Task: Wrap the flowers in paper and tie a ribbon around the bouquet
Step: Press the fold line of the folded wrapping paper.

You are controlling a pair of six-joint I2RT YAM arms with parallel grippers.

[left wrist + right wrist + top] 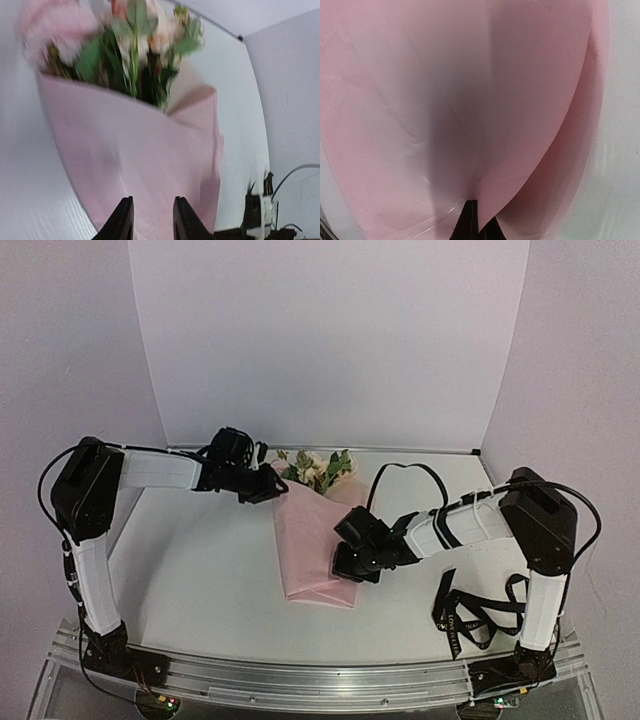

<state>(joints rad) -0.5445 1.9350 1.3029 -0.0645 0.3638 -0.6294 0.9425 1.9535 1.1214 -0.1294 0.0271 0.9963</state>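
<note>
Top external: white table (pixel 200 575), pale walls (pixel 330 340)

Robotics lab, test cell: a left arm (pixel 92 560) and a right arm (pixel 545 530), black and white, stand bolted to an aluminium rail (pixel 320 677) at the near edge of a white tabletop (pixel 200 570). Plain white backdrop panels (pixel 330 340) wall in the other three sides. Black cables (pixel 405 467) loop loose, and small indicator lights (pixel 165 703) glow by the bases.
</note>
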